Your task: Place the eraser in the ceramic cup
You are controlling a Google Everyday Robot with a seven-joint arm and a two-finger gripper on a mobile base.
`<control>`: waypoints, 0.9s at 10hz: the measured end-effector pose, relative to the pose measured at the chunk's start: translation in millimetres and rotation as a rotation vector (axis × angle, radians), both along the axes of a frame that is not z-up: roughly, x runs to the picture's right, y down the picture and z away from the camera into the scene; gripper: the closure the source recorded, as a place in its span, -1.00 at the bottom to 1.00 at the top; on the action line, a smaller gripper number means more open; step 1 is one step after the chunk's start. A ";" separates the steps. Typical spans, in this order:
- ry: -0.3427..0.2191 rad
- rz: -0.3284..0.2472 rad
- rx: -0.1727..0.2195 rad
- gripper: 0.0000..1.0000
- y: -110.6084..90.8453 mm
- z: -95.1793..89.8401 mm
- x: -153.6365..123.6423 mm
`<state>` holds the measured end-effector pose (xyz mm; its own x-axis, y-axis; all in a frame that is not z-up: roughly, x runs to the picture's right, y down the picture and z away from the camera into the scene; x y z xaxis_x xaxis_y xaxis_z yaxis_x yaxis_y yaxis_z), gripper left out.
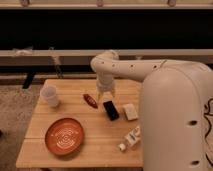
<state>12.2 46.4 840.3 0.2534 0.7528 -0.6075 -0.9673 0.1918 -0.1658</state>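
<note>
Camera view of a wooden surface, shown at an early stage of the task. At the far left, the ceramic cup is seen standing upright near the back corner, and nothing can be made out inside it from this angle. In front of it and slightly to the right, an orange patterned plate is laid flat. Further right, a small reddish-brown oblong object is found near the middle of the surface. Just beside it, the gripper is held above the surface at the end of the white arm and is pointed downward. Its fingers are spread apart, and nothing is gripped between them. Immediately to the right of the gripper and slightly nearer the front, the eraser is shown lying flat on the surface, not grasped and well apart from the cup. A beige block is placed just beside the eraser on its right, and a small white object is seen nearer the front edge. The right side is filled by the robot's body. No part of the transfer is judged complete. The eraser is yet to be grasped, lifted, carried leftward to the cup and released into it.
</note>
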 end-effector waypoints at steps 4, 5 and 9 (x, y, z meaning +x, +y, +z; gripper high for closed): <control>-0.022 -0.026 -0.055 -0.30 11.7 52.7 17.5; -0.025 -0.026 -0.065 -0.30 14.9 53.2 17.4; -0.019 -0.018 -0.106 -0.30 33.6 58.4 15.6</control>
